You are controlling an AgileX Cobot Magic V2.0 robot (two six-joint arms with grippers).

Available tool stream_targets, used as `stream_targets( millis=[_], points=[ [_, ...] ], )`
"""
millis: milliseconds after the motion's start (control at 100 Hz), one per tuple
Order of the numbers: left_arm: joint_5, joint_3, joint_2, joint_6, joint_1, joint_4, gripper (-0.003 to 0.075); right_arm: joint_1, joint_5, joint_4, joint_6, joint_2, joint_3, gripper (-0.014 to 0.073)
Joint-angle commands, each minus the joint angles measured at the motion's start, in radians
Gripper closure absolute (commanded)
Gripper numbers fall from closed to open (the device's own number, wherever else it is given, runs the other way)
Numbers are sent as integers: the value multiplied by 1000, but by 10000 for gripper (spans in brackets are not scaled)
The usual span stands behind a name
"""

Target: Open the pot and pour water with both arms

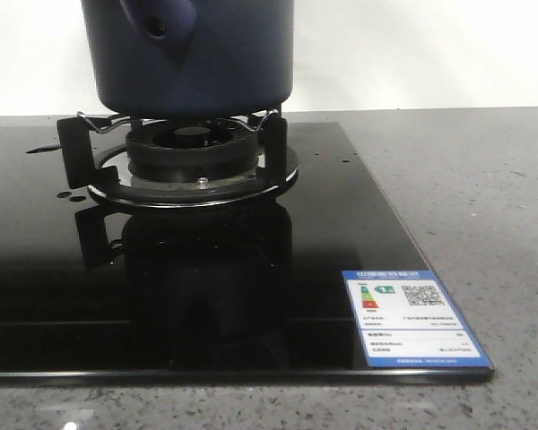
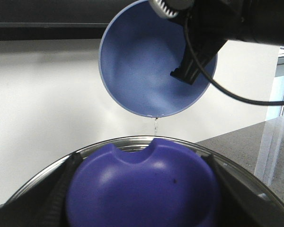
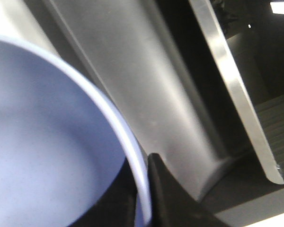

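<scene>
Pot (image 1: 193,54) stands on the wire support of the gas burner (image 1: 190,152), on the black glass hob (image 1: 251,296), with its stubby hollow handle toward the front camera, so the body is steady and does not need to be held while water goes in. In the front view only its lower dark-blue body shows; the top is cut off.

In the left wrist view, a blue knob with a steel rim around it, I judge the lid (image 2: 142,184), fills the lower part, with dark fingers (image 2: 57,198) at both sides of it. So the left gripper (image 2: 142,189) seems clamped on the lid and holds it away to keep the opening free.

Above, the pale blue bowl (image 2: 151,61) is tilted with its mouth toward that camera, and a thin drip hangs from its lowest edge. The right gripper (image 3: 144,189) pinches the bowl's rim between its fingers, one inside and one outside, which lets the arm tip it. The bowl looks nearly empty, so I think the pouring is close to its end.
</scene>
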Motion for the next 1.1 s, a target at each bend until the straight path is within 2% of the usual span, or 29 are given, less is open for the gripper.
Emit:
stream_targets(
  millis=[0, 140, 340, 490, 580, 710, 860, 910, 1090],
  points=[
    [22, -37, -17, -4, -8, -48, 480, 2, -1, -62, 6, -79, -33, 636],
    [22, -37, -17, -4, -8, -48, 480, 2, 127, 94, 11, -79, -33, 636],
    [22, -37, -17, -4, -8, -48, 480, 2, 187, 153, 11, -79, -33, 636],
    [22, -37, -17, -4, -9, -50, 480, -12, 301, 225, 154, -79, -33, 636],
    [22, -37, -17, -4, -25, -50, 480, -45, 352, 354, 183, -86, -39, 638],
    [22, -37, -17, -4, -43, -50, 480, -131, 365, 598, 198, -133, -68, 637],
    [28, -39, -17, -4, -43, -52, 480, -255, 405, 777, 196, -215, -81, 637],
    [33, -41, -14, -4, -43, -52, 480, -310, 434, 839, 178, -241, -81, 637],
    [38, -75, 3, -1, -43, -50, 480, -562, 434, 1218, 140, -309, -24, 637]
  ],
)
